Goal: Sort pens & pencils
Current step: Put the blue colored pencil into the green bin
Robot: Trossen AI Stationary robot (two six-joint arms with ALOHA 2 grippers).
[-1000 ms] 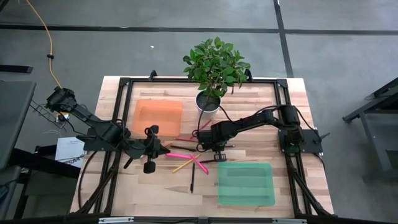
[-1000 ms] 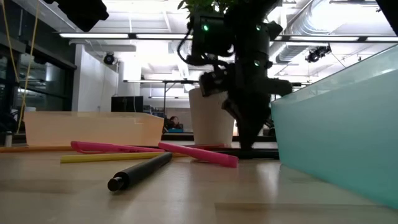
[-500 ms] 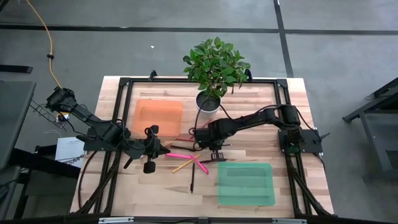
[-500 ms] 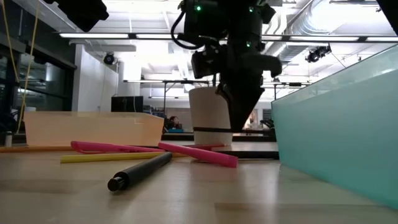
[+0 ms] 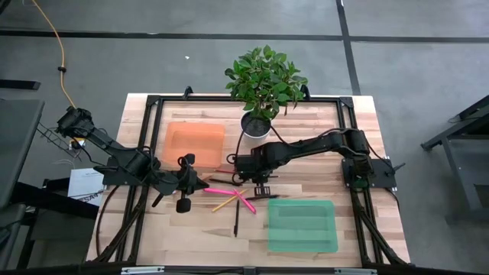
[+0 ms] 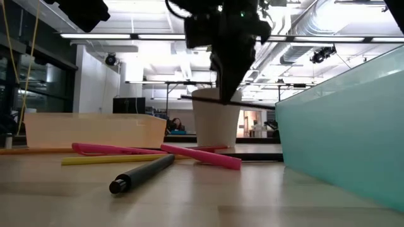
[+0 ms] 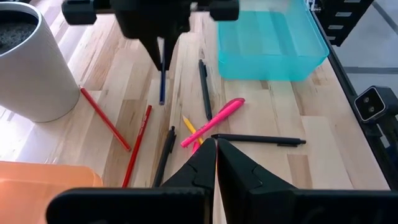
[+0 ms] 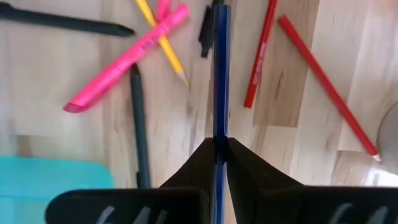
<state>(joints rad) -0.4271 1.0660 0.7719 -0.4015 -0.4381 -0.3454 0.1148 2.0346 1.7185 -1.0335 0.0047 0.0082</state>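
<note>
A dark blue pencil (image 8: pixel 219 74) is pinched between the fingers of the right gripper (image 8: pixel 217 144), its shaft running straight out past the fingertips; in the left wrist view the same pencil (image 7: pixel 162 84) hangs above the wood, clear of the table (image 5: pixel 359 130). Beyond the right fingertips lie the other pieces. To one side of the held shaft are two red pencils (image 8: pixel 260 56), lying apart from each other. To the other side a pink pen (image 8: pixel 127 57) crosses a yellow pencil (image 8: pixel 160 40), with a black pen (image 8: pixel 138 118) just beside them. A further black pen (image 8: pixel 62 21) lies farther out, and a short black pen (image 8: pixel 205 28) rests close beside the held shaft.

The teal bin (image 5: pixel 301 224) and the orange bin (image 5: pixel 194 140) sit on opposite sides of the scatter; the white plant pot (image 5: pixel 256 126) stands near the right arm.

The left gripper (image 7: pixel 215 149) waits with fingers pressed together and empty, the pink pen (image 7: pixel 214 119) just past its tips.
</note>
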